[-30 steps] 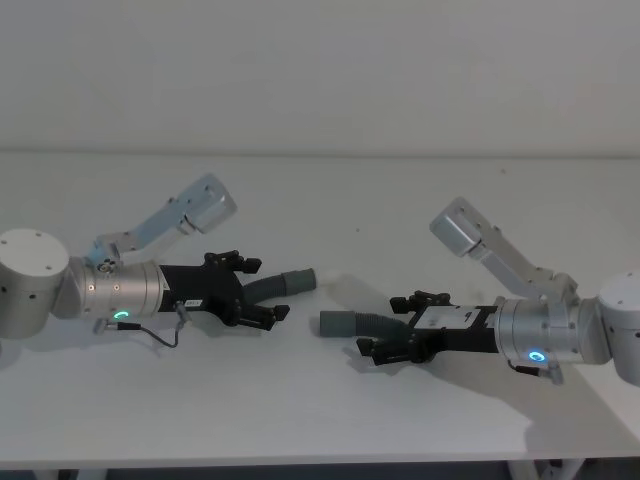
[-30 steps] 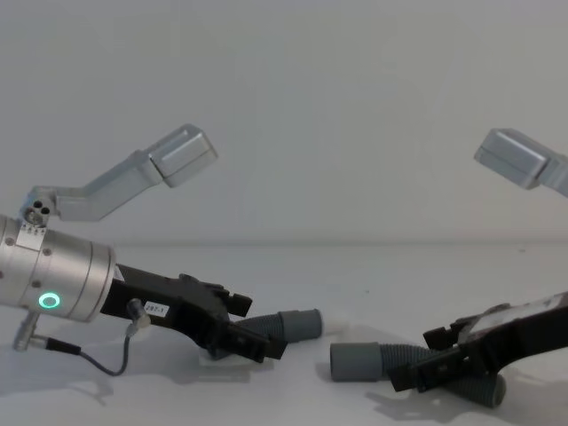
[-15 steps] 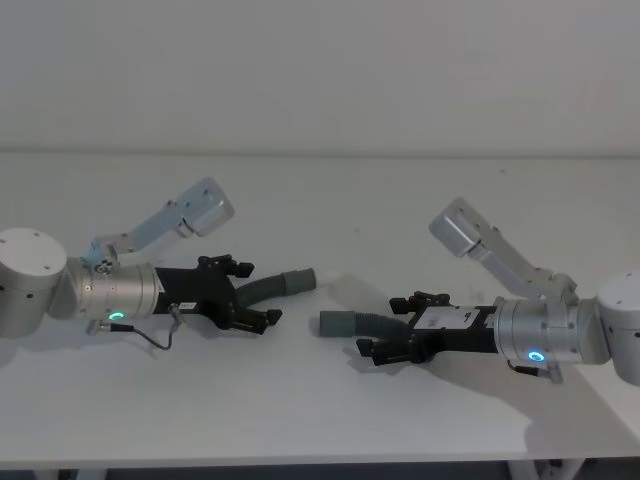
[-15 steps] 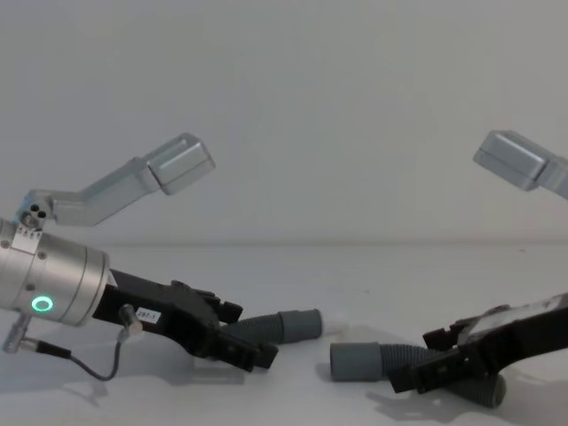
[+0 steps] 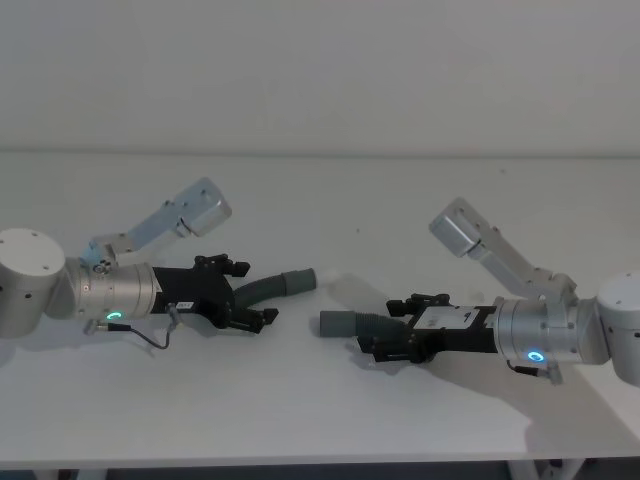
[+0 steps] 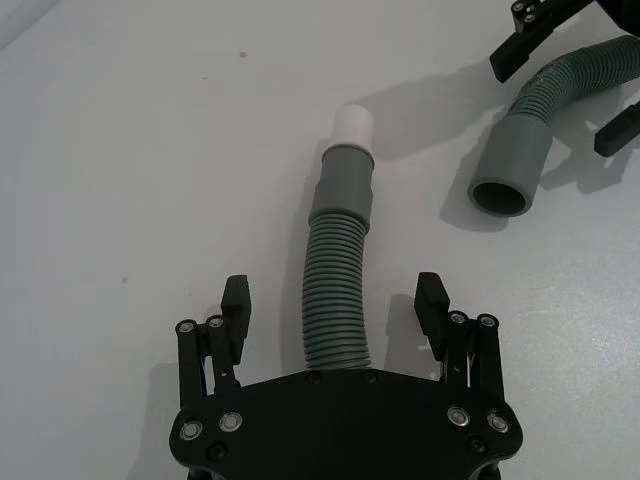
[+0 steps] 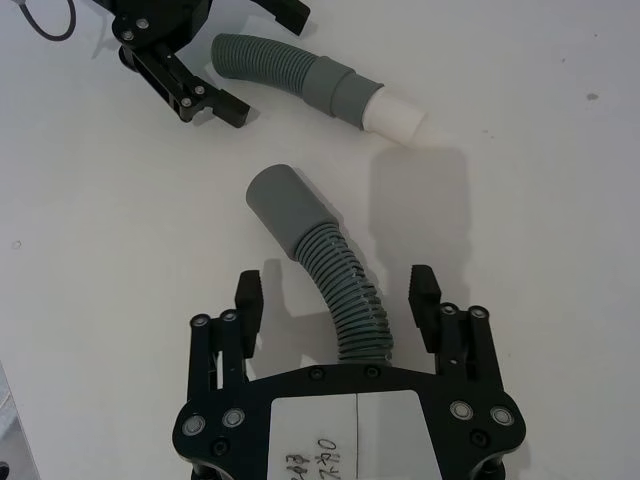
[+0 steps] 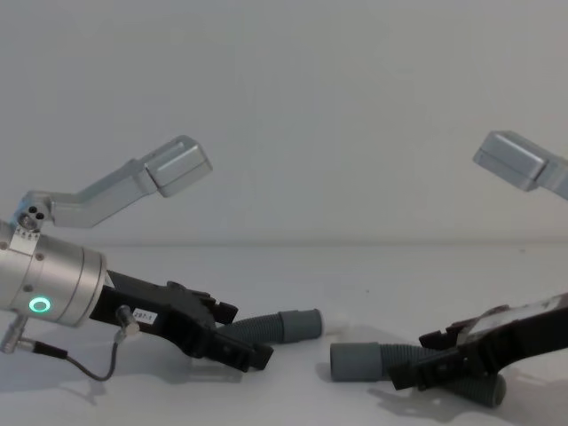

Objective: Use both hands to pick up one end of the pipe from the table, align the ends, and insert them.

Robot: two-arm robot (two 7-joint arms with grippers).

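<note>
Spread left pincer (image 5: 255,292) and right pincer (image 5: 390,325) straddle white-tipped hose (image 5: 285,282) and plain-cuffed hose (image 5: 345,323) mid-frame, ready to grip.

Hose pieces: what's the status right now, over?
Left gripper open, straddling white-tipped hose. Right gripper open, straddling other hose. Both on table, cuffs apart, bare table between.

Plain, evenly lit pale wall (image 5: 320,70)
</note>
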